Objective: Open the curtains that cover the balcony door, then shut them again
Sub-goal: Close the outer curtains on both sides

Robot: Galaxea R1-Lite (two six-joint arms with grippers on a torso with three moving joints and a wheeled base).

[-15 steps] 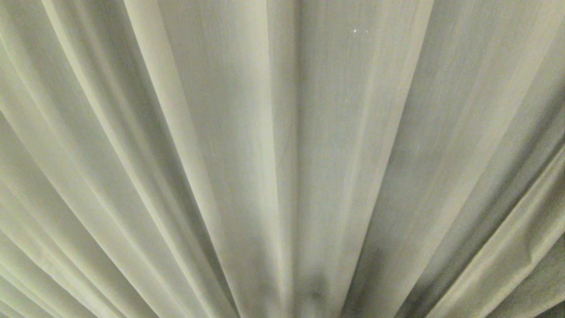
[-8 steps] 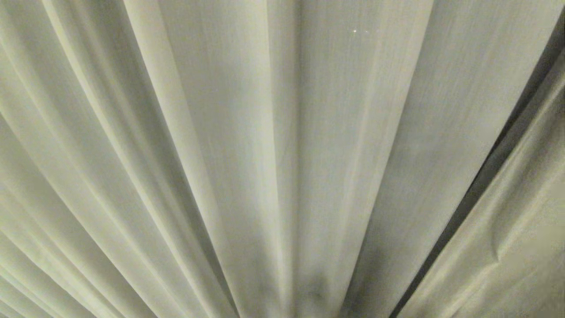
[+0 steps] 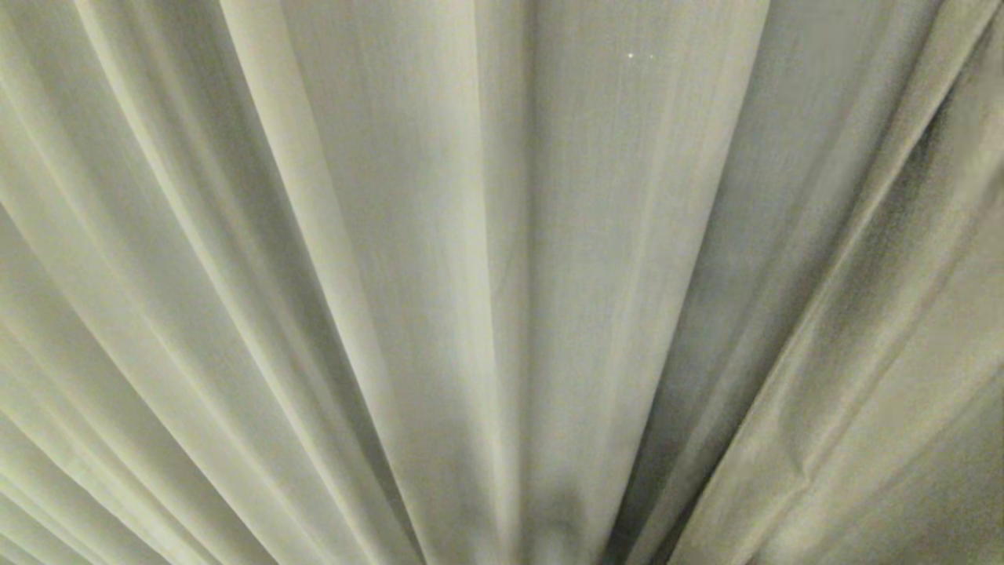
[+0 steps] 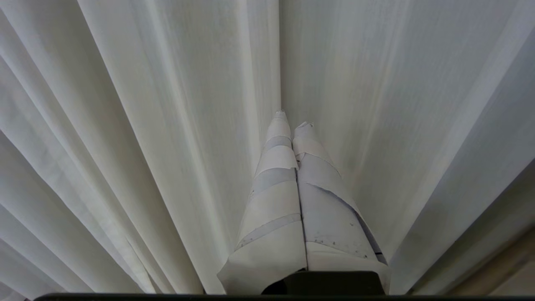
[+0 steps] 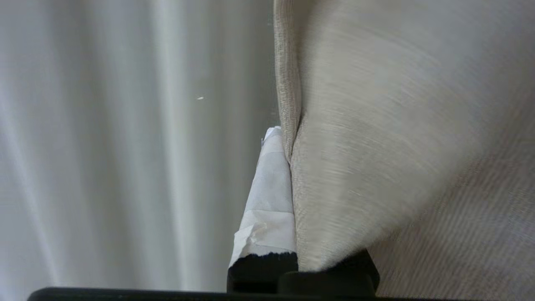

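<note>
The cream-white pleated curtains (image 3: 502, 282) fill the whole head view, and neither gripper shows there. The balcony door is hidden behind them. In the right wrist view my right gripper (image 5: 288, 142) is shut on the hemmed edge of a curtain panel (image 5: 376, 146). That fabric drapes over one finger, so only the tape-wrapped finger (image 5: 269, 188) shows. In the left wrist view my left gripper (image 4: 292, 122) is shut with nothing in it. Its two taped fingers are pressed together and point at the curtains (image 4: 167, 125) near a pleat seam.
Curtain folds (image 3: 863, 377) bunch at the right of the head view. A pale strip, perhaps floor or wall (image 4: 501, 271), peeks out at one corner of the left wrist view.
The curtain folds at the right of the head view have swung leftward. A dark gap that showed between them half a second ago has closed over. The left folds have not moved.
</note>
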